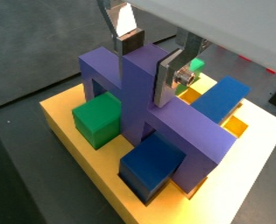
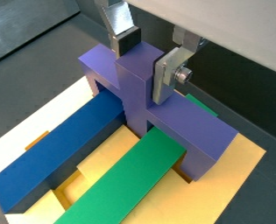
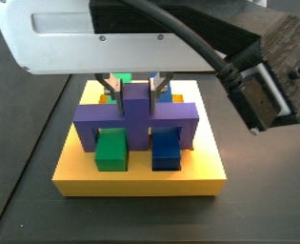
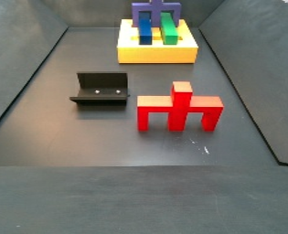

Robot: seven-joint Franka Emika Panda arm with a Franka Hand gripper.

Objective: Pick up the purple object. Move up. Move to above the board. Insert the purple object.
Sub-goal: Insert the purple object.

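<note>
The purple object [image 1: 164, 122] stands upright on the yellow board [image 1: 75, 131], its legs down among the board's slots and its post pointing up. It also shows in the other views [image 2: 128, 87] [image 3: 95, 116] [image 4: 154, 11]. My gripper [image 1: 148, 68] straddles the post from above, one silver finger against the near side and the other pad against the far side, partly hidden by the post. The same grip shows in a wrist view [image 2: 145, 66] and a side view [image 3: 137, 88]. The jaws look shut on the post.
Green [image 1: 99, 118] and blue [image 1: 152, 162] pieces sit in the board beside the purple one; a dark-blue bar [image 2: 53, 153] and a green bar [image 2: 128, 184] lie in its slots. A red piece [image 4: 179, 108] and the fixture [image 4: 100, 90] stand on the dark floor.
</note>
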